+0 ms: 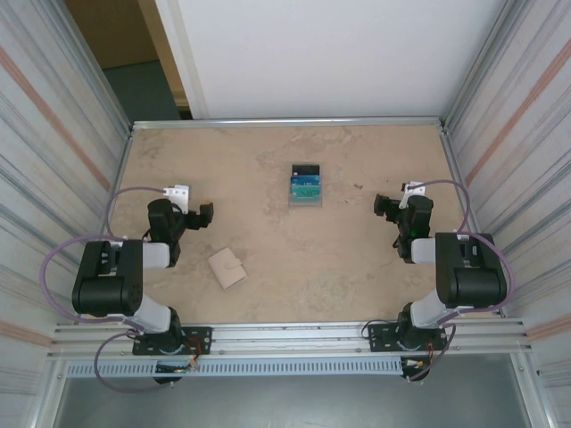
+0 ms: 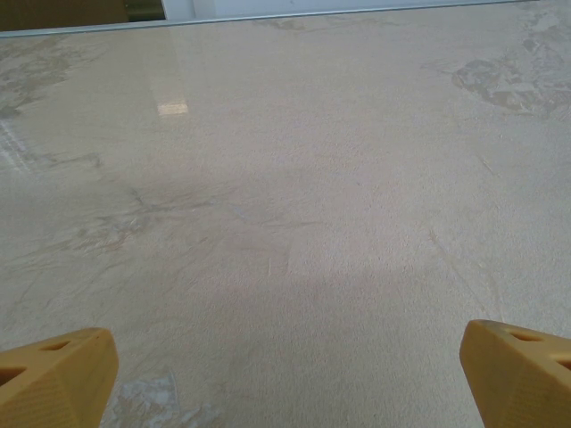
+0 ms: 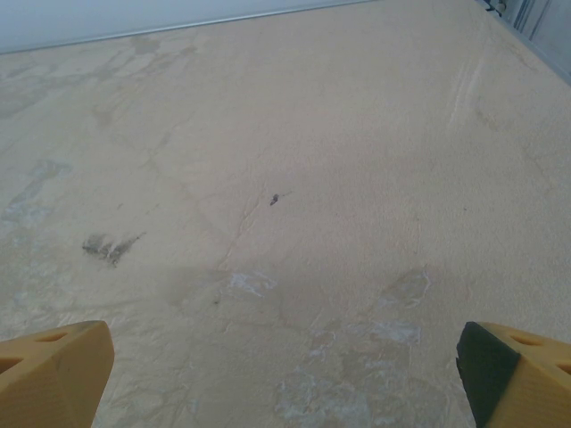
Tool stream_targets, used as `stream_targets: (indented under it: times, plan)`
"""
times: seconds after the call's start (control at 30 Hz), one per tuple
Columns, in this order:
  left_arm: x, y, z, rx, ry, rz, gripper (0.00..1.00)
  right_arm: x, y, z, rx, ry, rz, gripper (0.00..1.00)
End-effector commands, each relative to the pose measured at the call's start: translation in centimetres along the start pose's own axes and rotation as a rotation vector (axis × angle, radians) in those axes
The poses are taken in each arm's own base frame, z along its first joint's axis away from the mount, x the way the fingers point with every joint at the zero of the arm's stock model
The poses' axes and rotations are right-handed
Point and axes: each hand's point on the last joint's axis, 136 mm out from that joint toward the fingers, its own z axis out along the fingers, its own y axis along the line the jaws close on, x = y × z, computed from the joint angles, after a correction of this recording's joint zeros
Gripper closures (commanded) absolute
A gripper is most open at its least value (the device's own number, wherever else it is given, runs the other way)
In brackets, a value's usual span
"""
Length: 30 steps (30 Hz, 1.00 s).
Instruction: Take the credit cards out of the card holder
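The tan card holder [image 1: 227,268] lies folded shut on the table at the near left, just right of my left arm. A set of credit cards [image 1: 304,185] in black, blue and teal-green sits in tiers in a clear plastic holder at the table's middle, farther back. My left gripper [image 1: 205,215] hovers open behind the card holder and apart from it; its yellow fingertips [image 2: 55,379] stand wide apart over bare table. My right gripper [image 1: 384,206] is open at the right side, away from the cards, with its fingertips [image 3: 53,373] wide apart and nothing between them.
The beige stone-patterned table [image 1: 268,160] is bounded by a metal rail [image 1: 285,122] at the back and corrugated metal walls [image 1: 53,134] on both sides. A metal frame [image 1: 285,343] runs along the near edge by the arm bases.
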Motion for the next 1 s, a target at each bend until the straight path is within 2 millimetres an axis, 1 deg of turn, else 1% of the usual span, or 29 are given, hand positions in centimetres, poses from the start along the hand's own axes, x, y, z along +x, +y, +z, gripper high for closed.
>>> stream_targets:
  times: [0.0, 0.8, 0.87, 0.97]
  plan:
    - [-1.05, 0.0, 0.28, -0.006, -0.024, 0.005, 0.01, -0.15, -0.19, 0.17, 0.009, -0.001, -0.008, 0.01]
    - [-1.09, -0.01, 0.27, -0.006, -0.025, 0.004, 0.01, -0.16, -0.25, 0.13, 0.004, 0.0, -0.002, 0.01]
    - [-1.11, -0.03, 0.26, -0.005, -0.025, 0.003, 0.01, -0.26, -0.2, 0.1, 0.003, -0.003, -0.003, 0.01]
    - [-1.26, 0.1, 0.23, -0.013, -0.03, 0.001, 0.01, -0.89, -0.63, -0.07, 0.023, 0.0, 0.015, 0.01]
